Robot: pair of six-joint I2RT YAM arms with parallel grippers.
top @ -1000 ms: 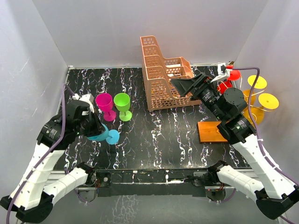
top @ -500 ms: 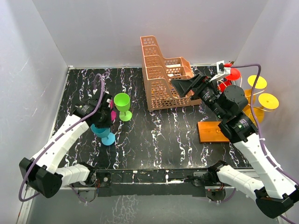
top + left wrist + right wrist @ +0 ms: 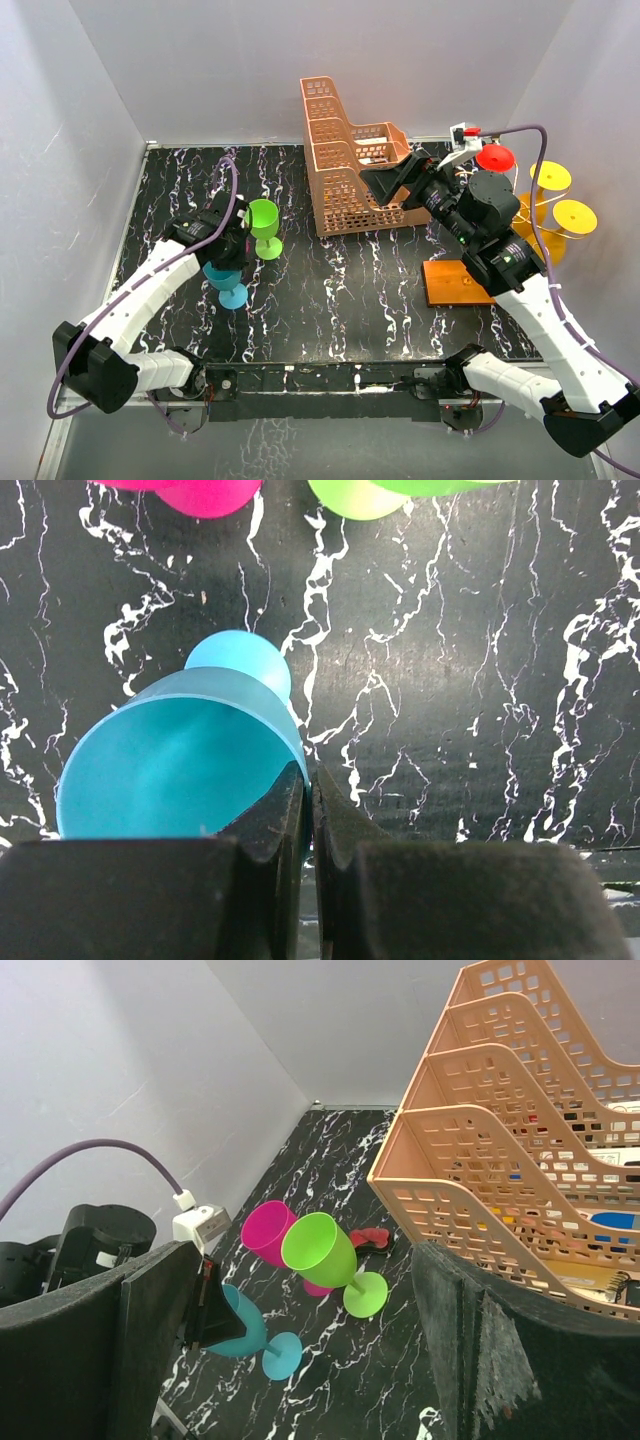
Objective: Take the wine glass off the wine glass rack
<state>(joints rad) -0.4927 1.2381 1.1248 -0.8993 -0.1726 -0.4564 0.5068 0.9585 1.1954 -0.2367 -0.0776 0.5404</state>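
Left gripper (image 3: 308,780) was clamped on the rim of the teal glass (image 3: 175,765), with the wall pinched between both fingers. The glass was well apart from the rack (image 3: 455,283), over the left side of the table (image 3: 340,290). It was just beside the pink glass (image 3: 268,1232) and green glass (image 3: 320,1250), both standing upright.

In the right wrist view the teal glass sat tilted with its foot low at the table. Couldn't tell if it touched.

Right gripper (image 3: 385,187) had its fingers wide apart and held nothing. It was up by the basket (image 3: 345,150), facing the left side.

The rack showed 1 red glass (image 3: 493,157) and 2 yellow glasses (image 3: 550,176), apparently hanging on its wire arms at far right.

Status call: removal of this glass looked done, 3 off the rack and 3 on. Left for this one: seat the foot flat, open, and back out without clipping the pink or green neighbours. If every glass counts, roughly half done.
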